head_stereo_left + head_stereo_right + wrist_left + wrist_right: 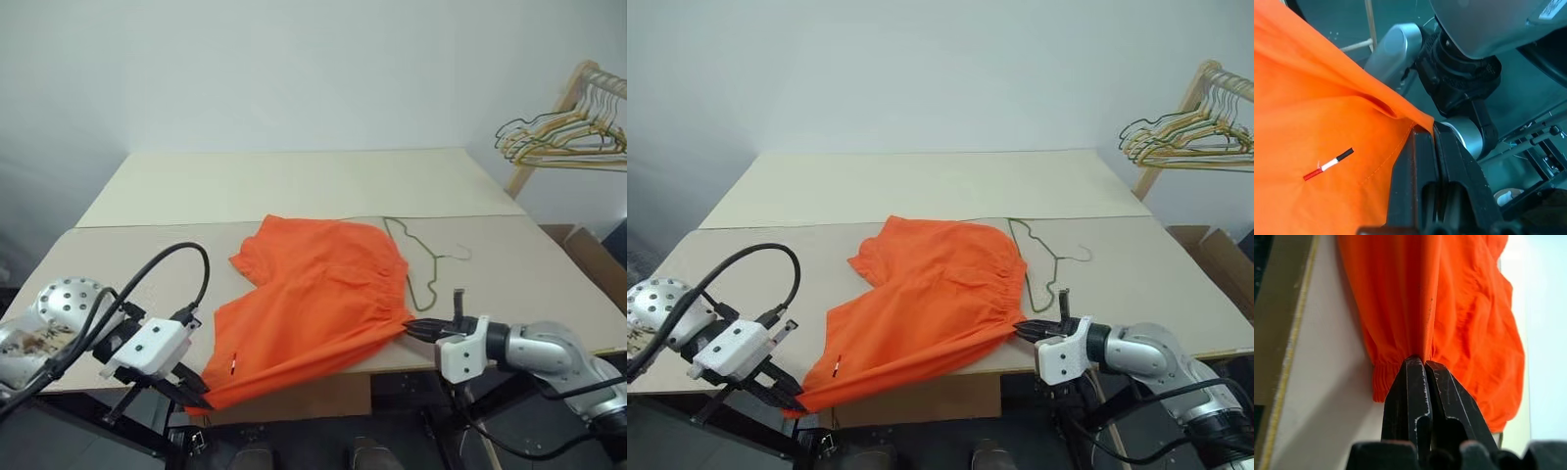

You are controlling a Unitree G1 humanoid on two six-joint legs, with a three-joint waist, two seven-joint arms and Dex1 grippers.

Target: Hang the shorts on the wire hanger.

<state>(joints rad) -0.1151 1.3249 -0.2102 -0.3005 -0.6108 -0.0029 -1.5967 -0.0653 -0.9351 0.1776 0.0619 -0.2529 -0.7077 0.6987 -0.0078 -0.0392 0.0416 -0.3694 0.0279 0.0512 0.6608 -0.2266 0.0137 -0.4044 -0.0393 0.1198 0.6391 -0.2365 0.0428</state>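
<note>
the shorts (pixel 318 299) lie on the worktop (pixel 294 186), their near part pulled over its front edge. the left pincer (pixel 199 395) is pinching one corner and the right pincer (pixel 419 329) is pinching the waistband end. the wire hanger (pixel 419 262) lies flat just beside the shorts, untouched. so the grasp is done; i judge that the shorts must still be laid flat before the hanger goes in.
</note>
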